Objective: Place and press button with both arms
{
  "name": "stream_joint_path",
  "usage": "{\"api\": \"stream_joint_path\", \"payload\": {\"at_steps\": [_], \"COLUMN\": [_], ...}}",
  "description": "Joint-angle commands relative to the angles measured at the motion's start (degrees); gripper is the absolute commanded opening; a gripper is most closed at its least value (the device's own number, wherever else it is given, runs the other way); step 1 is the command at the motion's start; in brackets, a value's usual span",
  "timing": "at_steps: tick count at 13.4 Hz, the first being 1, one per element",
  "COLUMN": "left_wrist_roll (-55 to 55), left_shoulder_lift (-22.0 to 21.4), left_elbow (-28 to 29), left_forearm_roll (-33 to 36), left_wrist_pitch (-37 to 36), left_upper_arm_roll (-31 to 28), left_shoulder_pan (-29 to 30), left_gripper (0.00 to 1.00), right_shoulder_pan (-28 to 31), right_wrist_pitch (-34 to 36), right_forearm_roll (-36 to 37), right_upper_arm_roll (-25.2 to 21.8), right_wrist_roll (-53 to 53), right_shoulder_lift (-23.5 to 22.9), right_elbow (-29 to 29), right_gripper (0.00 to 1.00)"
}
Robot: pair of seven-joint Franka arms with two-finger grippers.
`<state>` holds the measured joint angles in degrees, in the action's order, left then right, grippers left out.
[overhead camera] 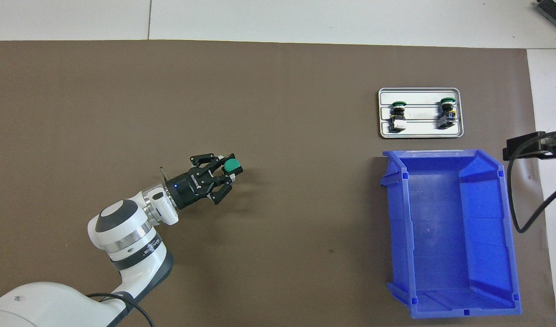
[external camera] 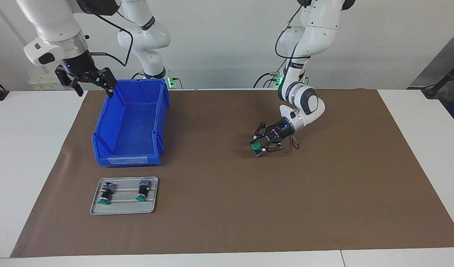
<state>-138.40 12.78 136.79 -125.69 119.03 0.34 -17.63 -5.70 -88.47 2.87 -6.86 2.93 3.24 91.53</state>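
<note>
Facing view shows the left gripper (external camera: pixel 259 145) low over the middle of the brown-matted worktop (external camera: pixel 227 207), jaws pinching the green-capped push-button switch (external camera: pixel 255 146) sideways, so it may topple when released, while the right gripper (external camera: pixel 93 86) waits spread-jawed over the blue plastic bin (external camera: pixel 128 148).

two white jointed robot arms with dark joint bands and polished silver wrist rings are seen, each ended by a black two-finger gripper: the left gripper (external camera: pixel 259 145) and the right gripper (external camera: pixel 86 82). black cables are looped along the links. a small blue light is shown on the left gripper body, and white lettering is printed on the left one.
</note>
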Motion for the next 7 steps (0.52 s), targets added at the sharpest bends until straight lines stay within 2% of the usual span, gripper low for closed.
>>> {"api": "stream_joint_path", "payload": {"at_steps": [1,2,3,4,5,7], "left_wrist_roll": [-2.0,-2.0,-1.8,-1.8,-1.7,-1.4], "left_shoulder_lift": [-1.9,-2.0,-2.1,-2.2,-2.2,-2.2], "left_elbow": [2.7,2.7,2.7,2.7,2.7,2.7], "left_forearm_roll": [-1.4,-1.4,-1.4,-1.3,-1.3,-1.2], "left_wrist_pitch": [-1.2,-1.3,-1.9,-2.0,-1.9,-1.8], "left_upper_arm_roll": [-0.3,-0.3,-0.4,-0.4,-0.4,-0.5], "left_shoulder_pan": [0.2,0.3,0.8,1.5,1.5,1.5], "left_gripper": [0.0,0.22,0.6,0.81,0.89,0.9], "right_shoulder_pan": [0.4,0.3,0.4,0.4,0.4,0.4], "right_wrist_pitch": [0.4,0.4,0.4,0.4,0.4,0.4], "right_forearm_roll": [-1.3,-1.3,-1.3,-1.3,-1.3,-1.4], "right_upper_arm_roll": [0.1,0.1,0.2,0.1,0.2,0.1], "right_wrist_roll": [-1.0,-1.0,-1.0,-1.0,-1.0,-1.0], "right_shoulder_lift": [1.2,1.2,1.2,1.2,1.2,1.2], "right_elbow": [1.1,1.1,1.1,1.1,1.1,1.1], "right_gripper": [1.0,1.0,1.0,1.0,1.0,1.0]}}
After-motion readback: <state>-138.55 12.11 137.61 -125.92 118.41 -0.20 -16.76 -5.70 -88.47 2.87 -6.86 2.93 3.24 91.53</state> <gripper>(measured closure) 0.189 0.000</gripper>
